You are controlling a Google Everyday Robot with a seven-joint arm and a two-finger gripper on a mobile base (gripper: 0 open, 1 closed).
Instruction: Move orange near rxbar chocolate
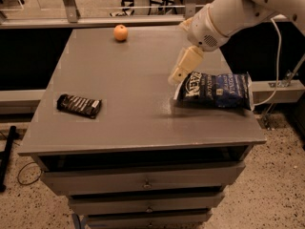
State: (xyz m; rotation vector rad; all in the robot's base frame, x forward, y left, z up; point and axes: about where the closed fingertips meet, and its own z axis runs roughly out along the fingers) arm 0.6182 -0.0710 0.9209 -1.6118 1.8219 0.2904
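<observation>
Slanting down-left from upper right: arm (238, 8) | end effector (174, 76) beside chip bag (214, 90); grip state: cannot tell

The orange (120, 33) sits at the far edge of the tabletop (133, 118), well apart from the rxbar chocolate (79, 105) at the left front. The hand (176, 76) hangs just beside the left end of the blue chip bag (217, 90).
</observation>
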